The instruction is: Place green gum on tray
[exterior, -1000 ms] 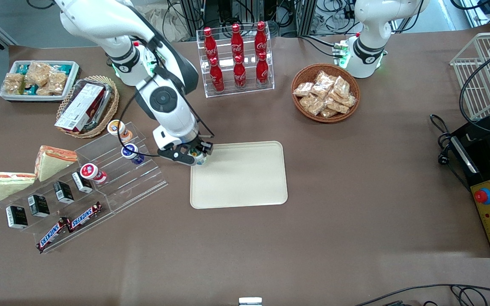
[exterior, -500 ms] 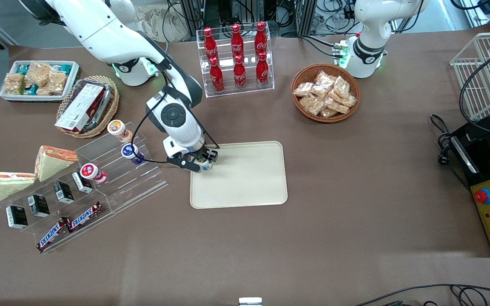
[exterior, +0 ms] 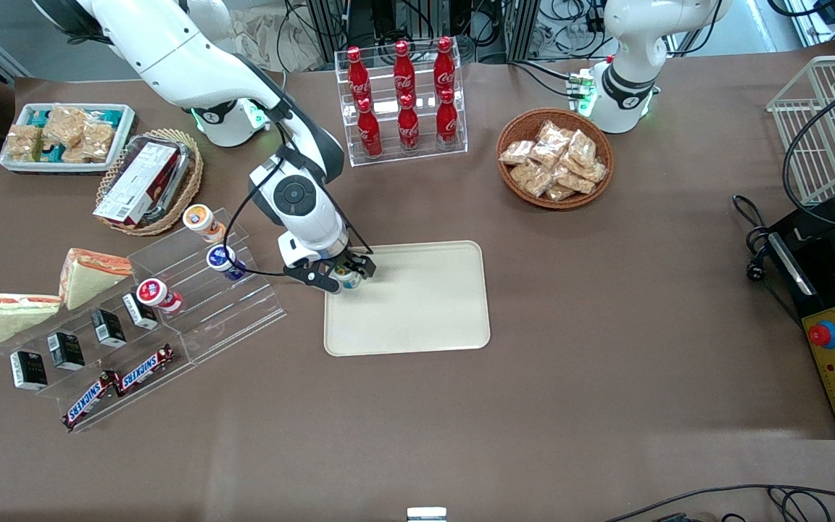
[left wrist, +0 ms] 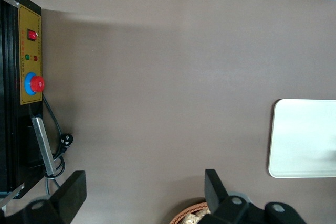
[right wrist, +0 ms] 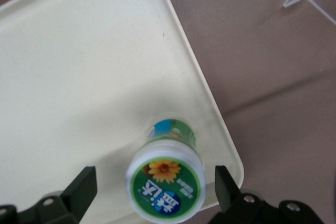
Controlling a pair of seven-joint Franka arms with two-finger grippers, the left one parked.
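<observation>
Green gum (right wrist: 165, 183), sunflower on lid, stands on tray (right wrist: 79, 77) between open pincer (right wrist: 155, 187).

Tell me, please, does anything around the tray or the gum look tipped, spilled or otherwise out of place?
Nothing stands out. The green gum stands upright on the tray, close to its rim, between the open gripper fingers.

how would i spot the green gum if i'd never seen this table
Find the cream tray in the middle of the table. The green gum stands upright in its corner nearest the clear stepped rack, between the open fingers of the tool. Its lid is green and white with a yellow flower, unlike the orange-lidded, purple-lidded and red-lidded bottles on the rack.
</observation>
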